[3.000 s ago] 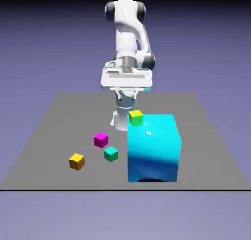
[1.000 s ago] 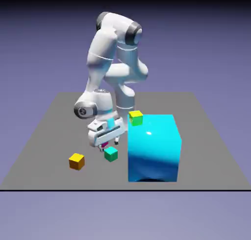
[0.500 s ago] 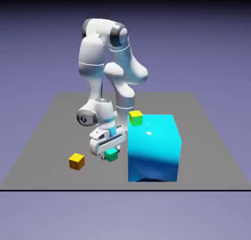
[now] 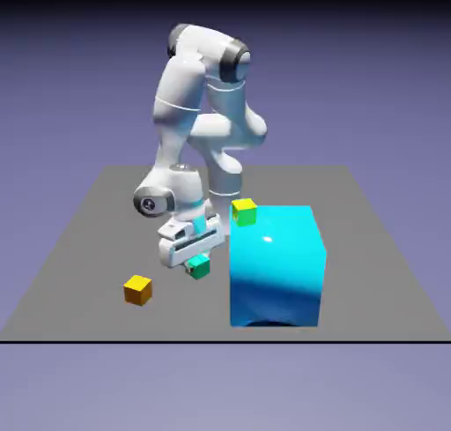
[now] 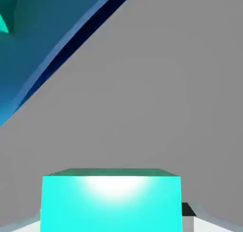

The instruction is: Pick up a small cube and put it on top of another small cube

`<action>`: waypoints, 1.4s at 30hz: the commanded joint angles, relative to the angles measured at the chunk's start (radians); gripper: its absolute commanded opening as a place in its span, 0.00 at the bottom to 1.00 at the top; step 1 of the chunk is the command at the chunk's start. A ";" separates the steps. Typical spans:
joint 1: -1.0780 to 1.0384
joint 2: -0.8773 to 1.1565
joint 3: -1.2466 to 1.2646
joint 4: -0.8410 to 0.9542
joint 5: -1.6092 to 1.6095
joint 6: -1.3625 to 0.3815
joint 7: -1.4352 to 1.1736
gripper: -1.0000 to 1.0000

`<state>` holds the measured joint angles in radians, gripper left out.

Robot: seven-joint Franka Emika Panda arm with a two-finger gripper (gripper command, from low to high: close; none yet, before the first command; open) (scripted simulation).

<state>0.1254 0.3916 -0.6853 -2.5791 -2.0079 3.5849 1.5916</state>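
Hand (image 4: 198,263) has come down from its high start, closed on the teal cube (image 4: 200,267) and risen slightly; cube is now lifted off the worktop (image 4: 291,187). Magenta cube, visible at first, is now hidden.

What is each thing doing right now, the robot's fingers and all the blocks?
Fingers: closed on the teal cube
Teal cube: held between the fingers, not on the orange cube
Orange cube: sitting on the table, nothing on top
Yellow-green cube: seen at the big cyan block's edge
Big cyan block: standing on the table
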 commanded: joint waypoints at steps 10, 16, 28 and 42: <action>0.121 -0.051 -0.114 0.003 0.107 -0.018 0.156 0.00; -0.036 -0.101 0.052 0.002 0.368 -0.174 0.261 0.00; -0.350 -0.201 0.383 0.000 0.890 -0.486 0.471 0.00; -0.716 -0.317 0.770 -0.002 1.499 -0.850 0.716 0.00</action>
<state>-0.5907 0.0745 0.0845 -2.5809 -0.5088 2.7360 2.3078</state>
